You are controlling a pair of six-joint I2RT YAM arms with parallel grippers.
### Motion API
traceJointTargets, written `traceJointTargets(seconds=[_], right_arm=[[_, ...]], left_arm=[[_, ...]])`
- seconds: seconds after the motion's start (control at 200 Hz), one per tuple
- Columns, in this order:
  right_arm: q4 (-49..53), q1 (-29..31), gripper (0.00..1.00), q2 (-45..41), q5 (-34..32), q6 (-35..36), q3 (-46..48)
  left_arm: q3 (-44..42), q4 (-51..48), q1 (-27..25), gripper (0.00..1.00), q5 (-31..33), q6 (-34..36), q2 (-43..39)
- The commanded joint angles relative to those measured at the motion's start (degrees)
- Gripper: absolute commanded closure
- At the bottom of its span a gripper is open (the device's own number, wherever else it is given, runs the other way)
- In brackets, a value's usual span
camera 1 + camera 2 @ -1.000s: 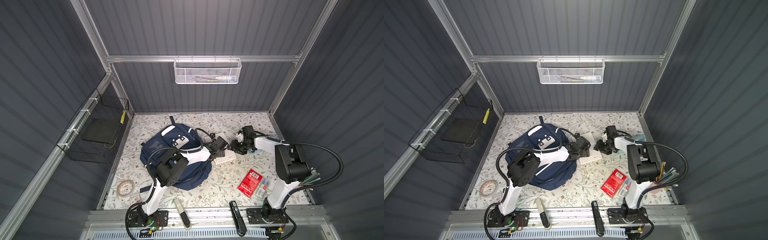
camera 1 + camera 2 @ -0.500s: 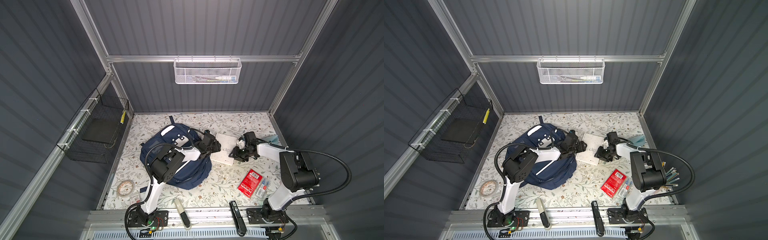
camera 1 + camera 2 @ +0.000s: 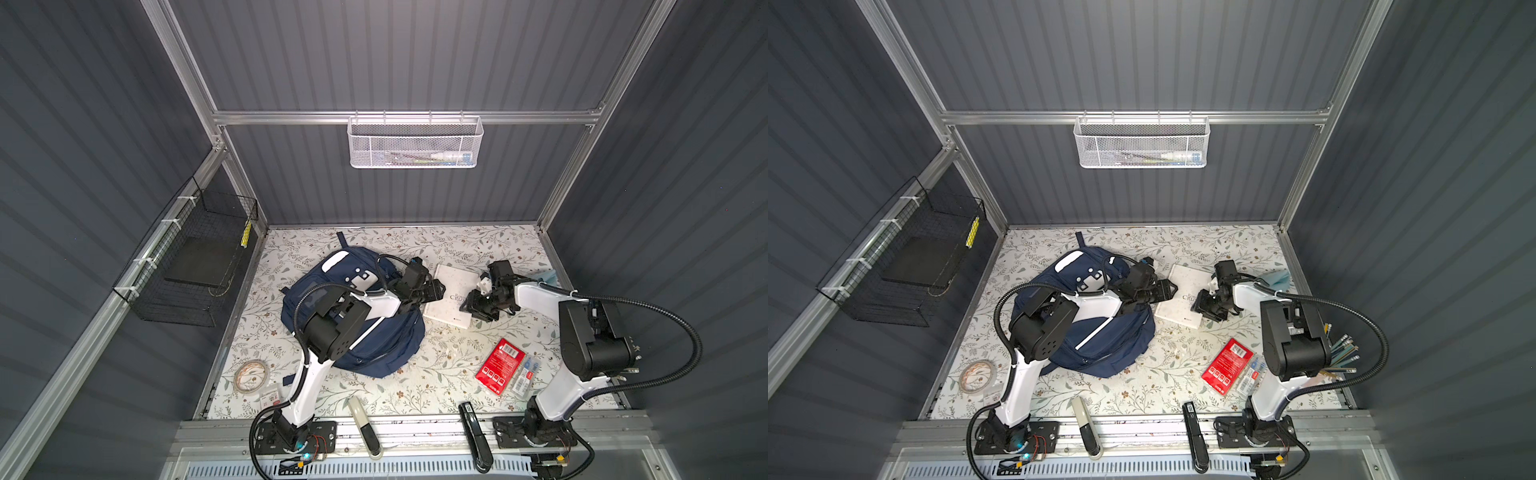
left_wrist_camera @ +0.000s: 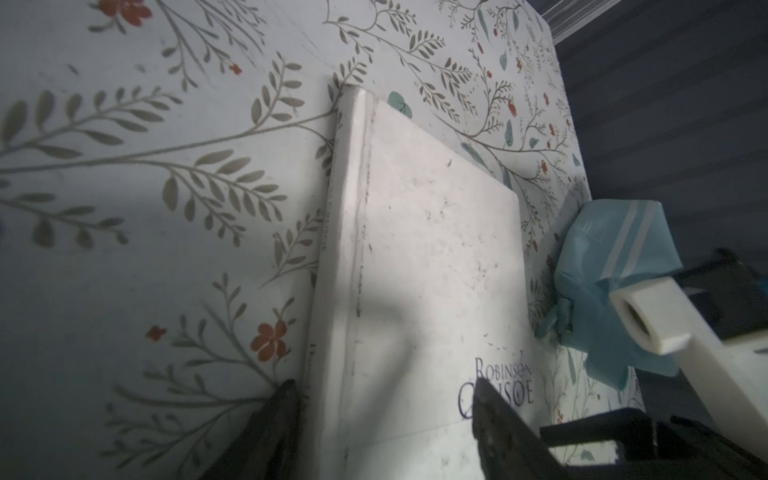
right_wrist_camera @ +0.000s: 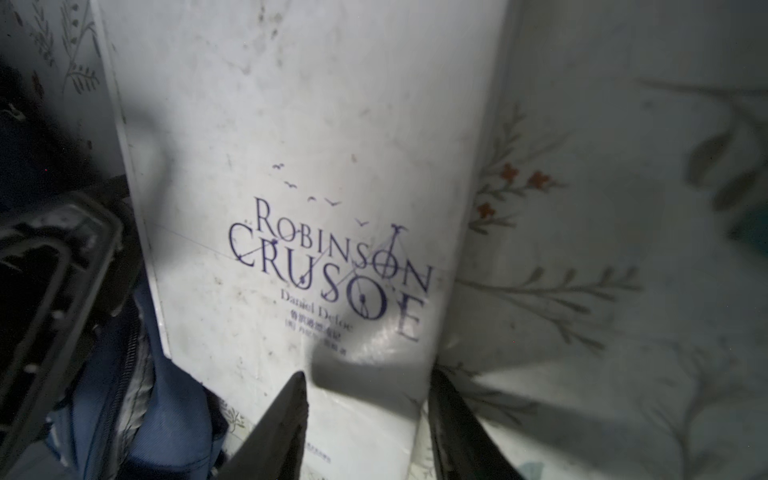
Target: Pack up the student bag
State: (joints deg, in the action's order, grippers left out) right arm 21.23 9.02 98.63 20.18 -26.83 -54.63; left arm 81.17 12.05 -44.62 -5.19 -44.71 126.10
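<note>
With 12 o'clock taken as the back wall in both top views, the large navy-blue fabric student bag (image 3: 386,345) (image 3: 1113,345), w/ white stripes and a white two-button patch, is seen lying flat on the floral-print table (image 3: 415,399), at abt 9 o'clock of its centre. A white hardback book (image 3: 451,295) (image 3: 1177,299) titled "Robinson Crusoe" is laid flat just beside the bag, at the bag's 3 o'clock. In the right wrist view, blue zipped fabric is seen right against the book's edge. The left gripper (image 3: 438,289) (image 4: 382,386) is positioned at the book's 9 o'clock side, above the bag's edge. Its jaws are held apart, one finger (image 4: 282,411) beside the spine and the other over the cover by the title. The right gripper (image 3: 467,305) (image 5: 370,382) is set at the book's 3 o'clock side, jaws likewise apart: one finger (image 5: 291,407) is over the cover, the other just past the edge. The book is straddled, not pinched, as far as can be told. A flat red plastic packet (image 3: 500,365) is placed at 5 o'clock, a beige tape roll (image 3: 251,374) at 8 o'clock, and a crumpled light-blue pouch (image 4: 615,266) at 2 o'clock by the right wall. A long black stapler (image 3: 476,436) is laid on the front rail. A white mesh basket (image 3: 413,141) is hung at 12 o'clock and a black wire basket (image 3: 195,266) at 10 o'clock.
</note>
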Motion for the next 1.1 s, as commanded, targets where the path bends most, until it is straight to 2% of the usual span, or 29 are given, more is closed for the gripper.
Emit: traceJointTargets(seconds=[0.0,0.07,0.15,0.24,0.34,0.415,0.55,0.59,0.67,0.69,0.755,0.796,0.871,0.936,1.096], right_arm=[[5.66,0.48,0.45,-1.29,-8.87,-1.86,-1.13],[4.93,0.03,0.42,-2.26,-11.51,-3.02,-0.86],[2.99,-1.09,0.41,0.14,-7.17,-4.34,-1.14],[3.82,-0.29,0.42,2.4,-7.2,-4.32,-3.91],[-0.65,-0.18,0.44,5.21,-1.6,-5.03,-4.54],[-4.27,0.49,0.46,8.27,7.39,-5.45,-5.0],[-15.74,1.0,0.49,9.54,17.4,-9.35,-0.76],[-16.9,1.0,0.5,9.22,17.25,-9.65,0.03],[-14.59,0.92,0.5,8.39,14.51,-7.83,0.05],[-13.95,0.86,0.5,8.19,13.69,-7.3,0.01],[-12.96,0.7,0.51,7.42,12.5,-6.11,0.33],[-13.41,0.64,0.51,7.07,12.55,-5.8,0.77],[-14.54,0.41,0.51,6.92,13.03,-5.78,1.43],[-16.74,0.26,0.52,7.07,14.46,-6.47,2.35],[-19.54,0.22,0.55,7.45,16.04,-6.99,3.19]], left_arm=[[1.5,-16.35,-1.98,0.33,3.86,2.37,2.81],[1.5,-16.71,-2.17,0.33,4.9,3.09,2.31],[2.23,-17.23,-2.07,0.32,4.14,2.48,3.11],[2.27,-15.68,-2.04,0.3,2.24,1.28,4.29],[1.41,-12.31,-2.06,0.29,-1.6,-1.2,5.05],[0.4,-8.12,-2.11,0.28,-4.87,-3.58,5.46],[-5.72,5.73,-1.97,0.29,-13.23,-10.39,6.74],[-7.1,9.18,-2.17,0.29,-15.09,-11.29,6.21],[-6.73,4.95,-3.43,0.35,-10.64,-6.48,3.03],[-6.33,3.67,-3.54,0.39,-10.1,-5.43,2.34],[-6.65,4.83,-3.14,0.62,-10.92,-4.91,0.78],[-7.21,7.06,-2.37,0.67,-12.14,-5.88,0.15],[-8.58,14.18,-1.11,0.65,-17.07,-9.4,0.08],[-9.13,20.55,-0.9,0.53,-20.06,-12.44,0.54],[-8.06,20.01,-1.1,0.53,-20.77,-12.1,1.15]])
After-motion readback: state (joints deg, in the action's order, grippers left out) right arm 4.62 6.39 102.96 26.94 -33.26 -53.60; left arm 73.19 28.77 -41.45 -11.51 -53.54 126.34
